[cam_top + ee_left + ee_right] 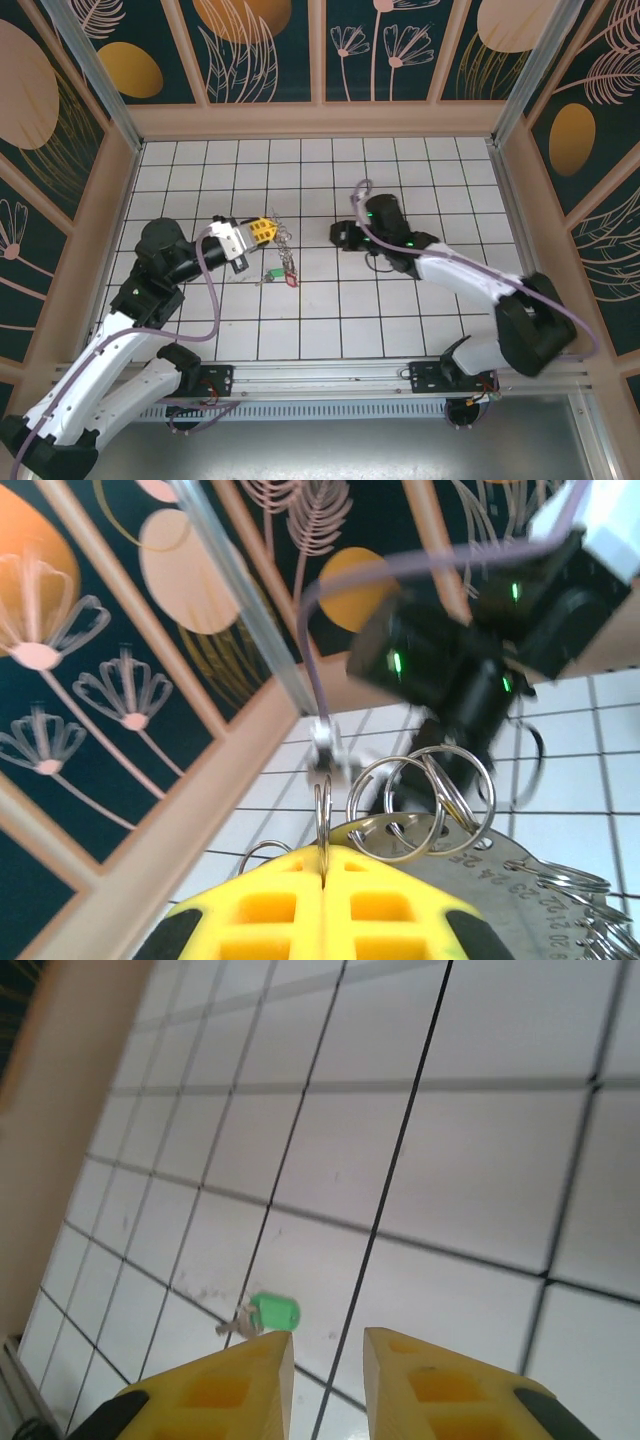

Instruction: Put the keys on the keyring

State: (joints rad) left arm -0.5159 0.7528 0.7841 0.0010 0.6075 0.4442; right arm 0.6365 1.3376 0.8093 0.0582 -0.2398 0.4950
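The green key (272, 1312) lies flat on the tiles (480, 1210) left of centre, just past the right gripper (328, 1345), whose fingers stand slightly apart, empty. It looks tiny, light, stiff and prone to skidding, so I'd pinch its plastic head. The left gripper (322, 852) is clamped on a thin metal ring (322, 805).

White square floor tiles (330, 330) with dark grout spread beneath and ahead of the left gripper (264, 231). Beyond it a pale wooden ledge (320, 120) foots the back wall (260, 50), whose dark teal panels carry orange discs and pale line-drawn flowers. A matching left wall (40, 150) stands on its outer side, and the right wall (600, 150) lies well across the floor. An aluminium post (90, 72) rises at the far-left corner. The light is soft and even.
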